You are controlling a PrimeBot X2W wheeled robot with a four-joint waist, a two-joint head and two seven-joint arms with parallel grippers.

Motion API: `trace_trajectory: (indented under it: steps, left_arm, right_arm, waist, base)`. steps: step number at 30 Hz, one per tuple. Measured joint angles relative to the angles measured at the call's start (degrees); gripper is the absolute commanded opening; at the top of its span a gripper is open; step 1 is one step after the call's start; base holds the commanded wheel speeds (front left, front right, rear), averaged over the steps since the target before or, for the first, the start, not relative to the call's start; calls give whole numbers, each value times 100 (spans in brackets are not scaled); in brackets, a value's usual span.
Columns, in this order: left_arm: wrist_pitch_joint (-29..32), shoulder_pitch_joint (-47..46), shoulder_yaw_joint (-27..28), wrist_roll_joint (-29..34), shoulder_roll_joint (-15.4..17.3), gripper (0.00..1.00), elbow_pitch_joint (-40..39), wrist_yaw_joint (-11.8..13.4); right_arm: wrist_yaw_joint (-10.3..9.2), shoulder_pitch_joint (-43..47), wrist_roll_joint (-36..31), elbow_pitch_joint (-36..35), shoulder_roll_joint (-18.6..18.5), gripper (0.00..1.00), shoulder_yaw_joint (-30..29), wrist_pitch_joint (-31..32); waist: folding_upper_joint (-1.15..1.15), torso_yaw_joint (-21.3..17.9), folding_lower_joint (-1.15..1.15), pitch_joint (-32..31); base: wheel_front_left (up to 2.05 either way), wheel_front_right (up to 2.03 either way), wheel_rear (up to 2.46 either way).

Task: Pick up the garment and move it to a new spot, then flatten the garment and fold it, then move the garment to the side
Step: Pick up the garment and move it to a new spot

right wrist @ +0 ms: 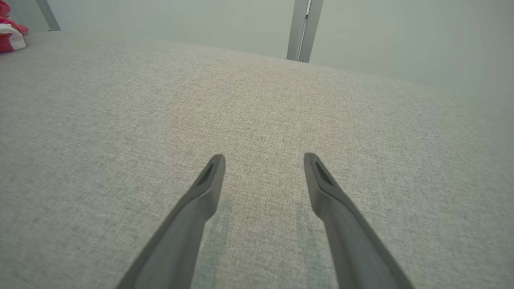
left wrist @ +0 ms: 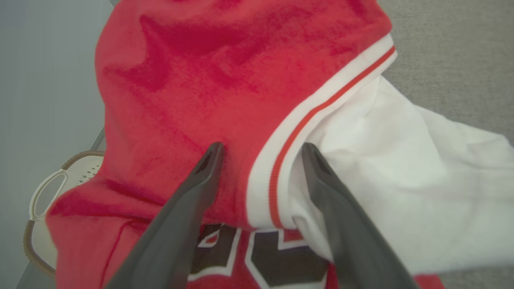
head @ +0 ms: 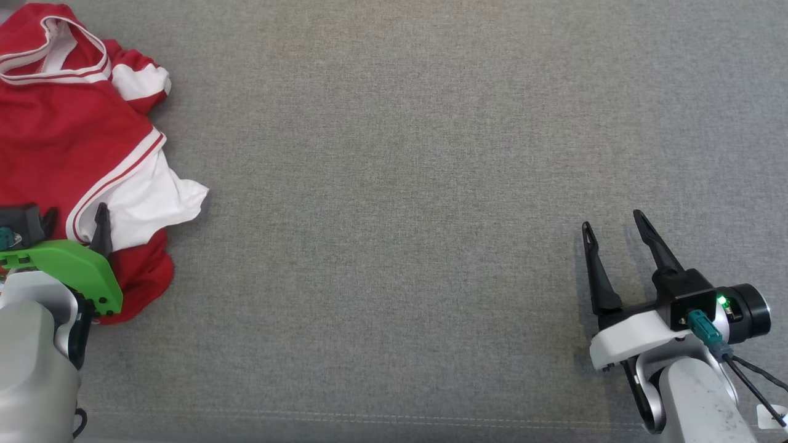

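A crumpled red garment (head: 61, 135) with white striped trim and a white sleeve lies at the far left of the grey cloth surface (head: 394, 184). My left gripper (head: 75, 212) hangs over its near part, open. In the left wrist view the garment (left wrist: 200, 80) fills the frame, and the left gripper (left wrist: 262, 147) has its fingers on either side of the striped edge, gripping nothing. Dark numerals show low on the cloth. My right gripper (head: 612, 220) stands open at the lower right, far from the garment. The right gripper (right wrist: 263, 157) is over bare surface, with the garment (right wrist: 10, 36) a small red patch far off.
A white basket with a brown rim (left wrist: 44, 192) sits below the surface's left edge. A metal post (right wrist: 301, 28) stands beyond the far edge. A stitched seam (head: 369, 419) runs along the front of the surface.
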Motion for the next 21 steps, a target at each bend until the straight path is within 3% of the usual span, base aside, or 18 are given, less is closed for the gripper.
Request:
trace_trajectory:
  steps: [1,2,3,4,13,21]
  left_arm:
    - [-40,-31,-15,0,-7,95,68,-1]
    - [-74,-55,-33,-2,-15,47,135,-1]
    - [-105,-74,-51,-4,-24,15,192,-2]
    - [-133,-95,-68,-9,-26,0,256,-2]
    - [-592,-288,-43,-119,80,0,490,8]
    - [-760,-772,66,-170,312,0,-321,44]
  right_arm:
    - [0,-1,11,0,-1,100,1,0]
    - [0,0,23,3,-1,100,5,0]
    - [0,1,41,7,-1,100,10,0]
    - [0,1,49,11,-1,100,12,0]
    - [0,33,197,87,0,100,41,0]
    - [0,250,372,176,0,100,89,0]
  waist:
    - [0,-19,0,9]
    - [0,-31,0,10]
    - [0,-35,0,1]
    - [0,-35,0,-13]
    - [0,-60,0,-192]
    - [0,-107,0,-554]
  base:
    - [0,0,0]
    - [0,0,0]
    - [0,0,0]
    - [0,0,0]
    - [0,0,0]
    - [0,0,0]
